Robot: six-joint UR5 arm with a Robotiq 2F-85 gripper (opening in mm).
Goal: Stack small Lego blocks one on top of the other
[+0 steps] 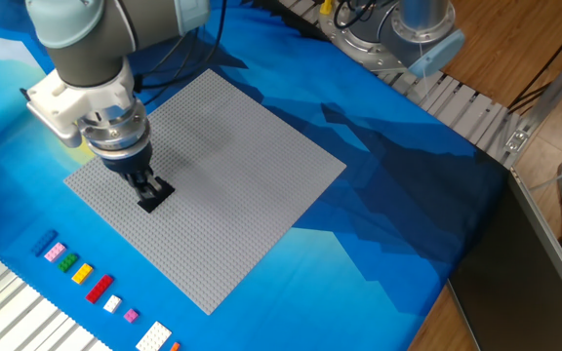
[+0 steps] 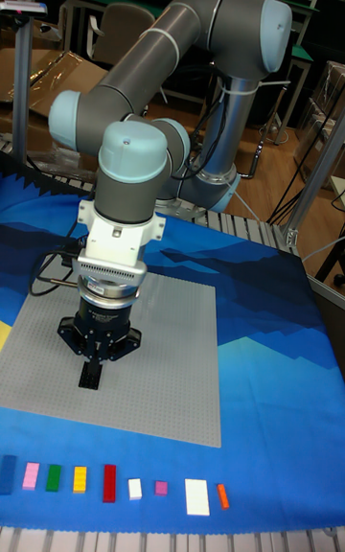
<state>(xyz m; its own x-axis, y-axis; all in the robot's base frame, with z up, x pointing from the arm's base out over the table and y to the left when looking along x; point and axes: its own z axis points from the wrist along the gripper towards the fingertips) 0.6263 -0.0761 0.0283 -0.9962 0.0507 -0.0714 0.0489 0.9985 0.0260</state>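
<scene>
While the gripper point(image 1: 145, 185) bears down on the flat black rectangular Lego brick point(image 1: 154, 195) on the grey studded baseplate point(image 1: 232, 166), placing seems in hand. Whether the fingers point(image 2: 91, 363) grip it I cannot tell; next, judging so, fetch the small blue brick point(image 1: 47, 244)

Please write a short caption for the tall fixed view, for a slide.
UR5 gripper lowered onto a black Lego block on the grey baseplate.

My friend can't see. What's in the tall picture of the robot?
A big grey robot arm reaches down so its hand meets a small black block on a grey studded plate. The plate lies on a blue cloth, and a row of little colored blocks sits along the front edge.
</scene>
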